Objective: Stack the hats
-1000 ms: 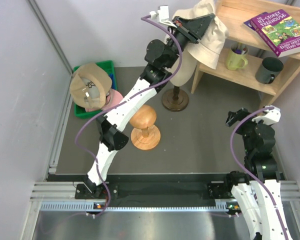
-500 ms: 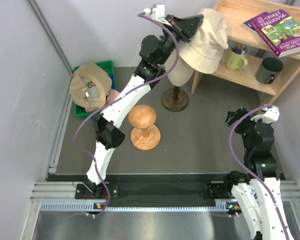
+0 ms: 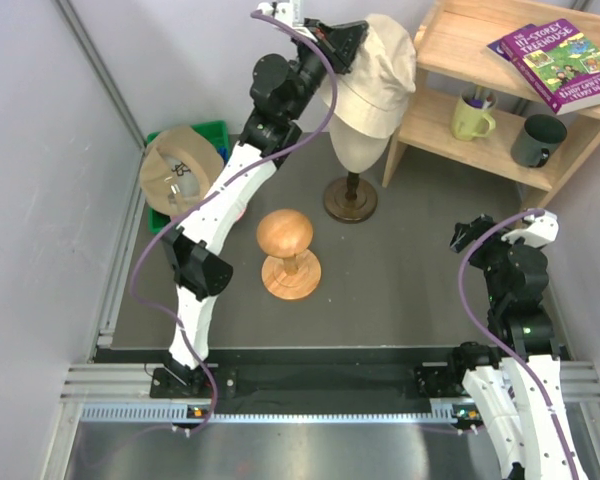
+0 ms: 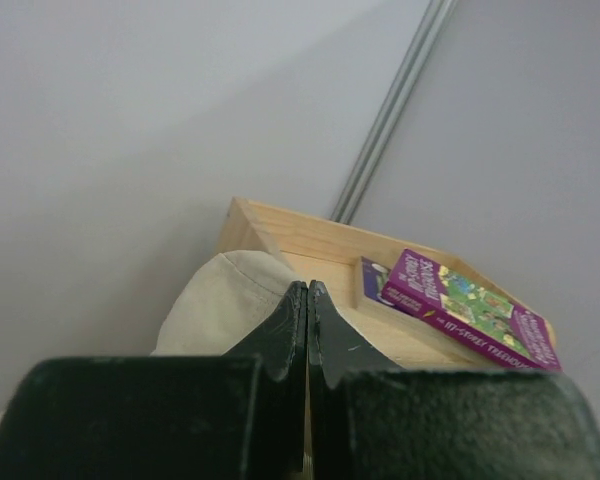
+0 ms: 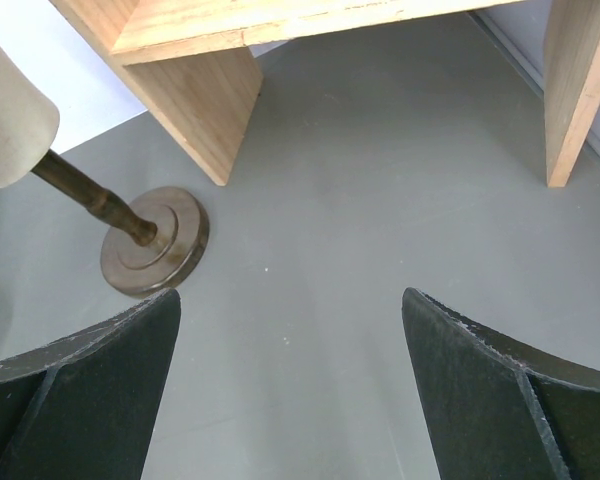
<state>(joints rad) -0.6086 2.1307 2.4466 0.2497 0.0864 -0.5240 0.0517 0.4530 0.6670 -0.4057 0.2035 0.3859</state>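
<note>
My left gripper (image 3: 356, 42) is shut on the cream bucket hat (image 3: 377, 78) and holds it by its left side, high at the back. The hat hangs over the top of the cream head form (image 3: 363, 150). In the left wrist view the jaws (image 4: 308, 292) are pressed together with the hat's fabric (image 4: 218, 310) just behind them. A tan cap (image 3: 180, 170) lies upside down on the green bin (image 3: 212, 132) at the left. My right gripper (image 3: 472, 236) is open and empty, low at the right; its wrist view (image 5: 290, 390) shows bare floor between the fingers.
A round-topped wooden stand (image 3: 286, 245) stands mid-floor. The head form's dark round base (image 3: 350, 197) also shows in the right wrist view (image 5: 155, 250). A wooden shelf (image 3: 460, 40) at the back right holds books (image 3: 555, 60), a green mug (image 3: 470, 118) and a dark cup (image 3: 536, 140).
My left arm has swung left with the bucket hat, from beside the shelf to over the head form. The right arm has not moved.
</note>
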